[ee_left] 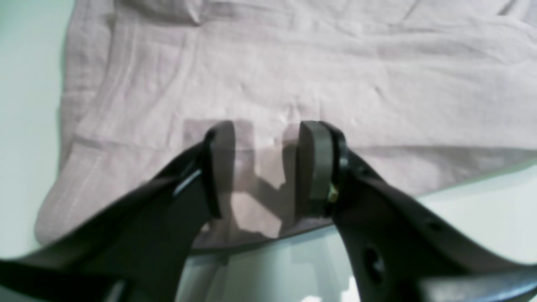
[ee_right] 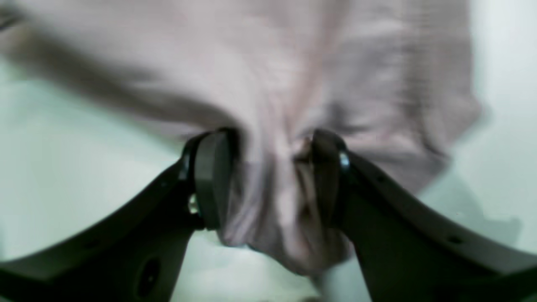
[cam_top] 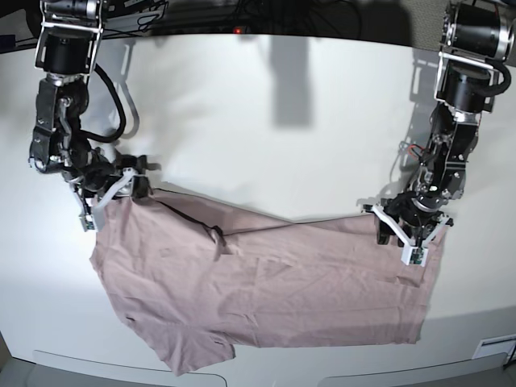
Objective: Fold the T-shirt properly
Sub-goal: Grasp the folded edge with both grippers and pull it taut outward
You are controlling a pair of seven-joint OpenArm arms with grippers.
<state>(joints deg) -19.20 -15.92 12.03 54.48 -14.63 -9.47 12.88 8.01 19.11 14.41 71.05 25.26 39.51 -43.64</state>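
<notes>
The dusty pink T-shirt (cam_top: 266, 282) lies spread and wrinkled on the white table (cam_top: 282, 145). My right gripper (cam_top: 109, 193) is at the shirt's far left corner. In the right wrist view the right gripper (ee_right: 270, 142) has a thick bunch of the shirt (ee_right: 272, 63) between its jaws, lifted off the table. My left gripper (cam_top: 409, 234) is over the shirt's right edge. In the left wrist view the left gripper (ee_left: 268, 130) is open, its pads apart just above the flat shirt (ee_left: 293, 75) near its edge.
The shirt's far edge runs in a line between the two grippers, with a small dark fold (cam_top: 216, 234) in it. The table's front edge (cam_top: 322, 375) runs just below the shirt. Dark cables (cam_top: 242, 16) lie along the back.
</notes>
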